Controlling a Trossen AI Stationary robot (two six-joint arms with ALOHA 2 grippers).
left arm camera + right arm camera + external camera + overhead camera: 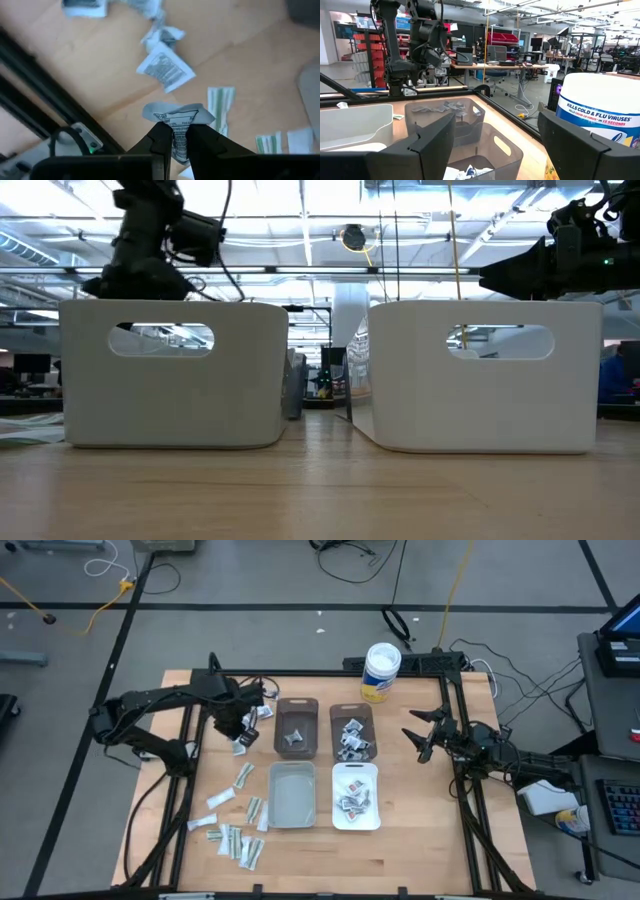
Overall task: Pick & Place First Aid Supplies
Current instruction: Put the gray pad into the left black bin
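Overhead view: the left gripper (pixel 240 722) hangs over the table's (pixel 420 810) left rear area, just left of the two dark bins; the right gripper (pixel 425 735) waits to the right of them, near the right frame rail, with its fingers spread wide. Four bins form a block at the centre: a rear-left dark bin (pixel 297 727) with one packet, a rear-right dark bin (pixel 352 730) with several, a front-left grey bin (pixel 292 794), and a front-right white bin (pixel 356 797) with several packets. Loose first aid supplies (pixel 238 838) lie scattered on the wood left of the bins. A white tub (pixel 381 671) stands at the rear edge.

Left wrist view, alone showing the grasp: the left fingers (pixel 161 141) are pressed together on a crumpled white packet (pixel 176 119), lifted above the table, with other packets and green-striped strips (pixel 220 106) lying on the wood below.

Right wrist view: the spread right fingers (pixel 434 136) frame the two dark bins, and the tub's label is legible.

Low view: the two front bins' handle-slotted walls (pixel 170 375) dominate, hiding the packets inside, with some loose supplies at the left edge; both arms appear above
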